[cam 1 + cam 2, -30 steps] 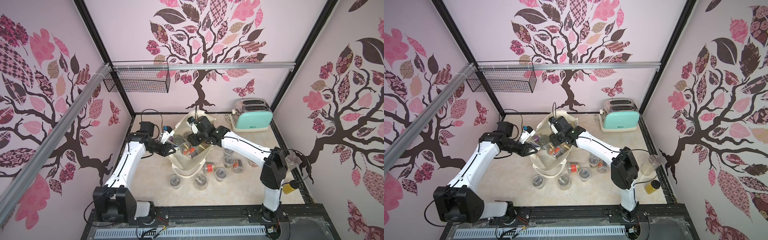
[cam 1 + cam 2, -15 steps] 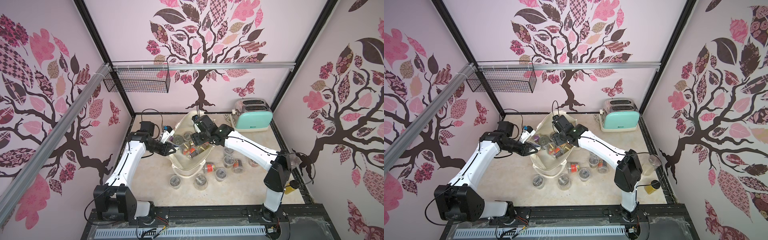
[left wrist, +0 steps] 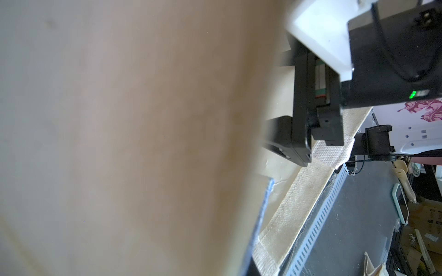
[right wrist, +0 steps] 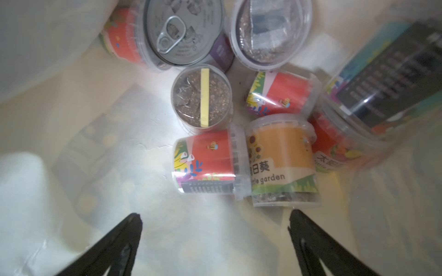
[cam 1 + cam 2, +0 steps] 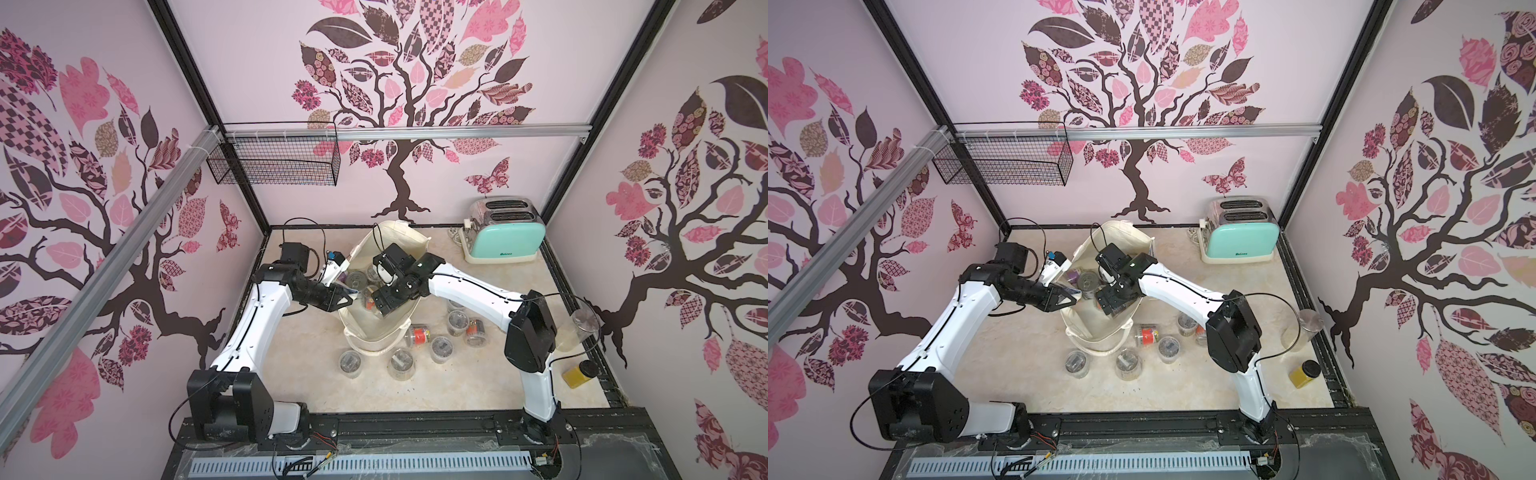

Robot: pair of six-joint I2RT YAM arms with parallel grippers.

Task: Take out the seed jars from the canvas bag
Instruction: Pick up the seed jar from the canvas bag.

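In a top view the canvas bag (image 5: 365,332) stands mid-bench (image 5: 299,374); the left claw (image 5: 347,296) is pressed together on its rim at nine o'clock. Some seed jars (image 5: 440,349) lie outside, at five o'clock. Left wrist view: mostly blurred canvas. Right wrist view: the right claw (image 4: 215,222) is spread wide above jars inside the bag.

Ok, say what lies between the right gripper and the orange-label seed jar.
Right wrist view: only bare canvas bag floor between right gripper and orange-label seed jar.
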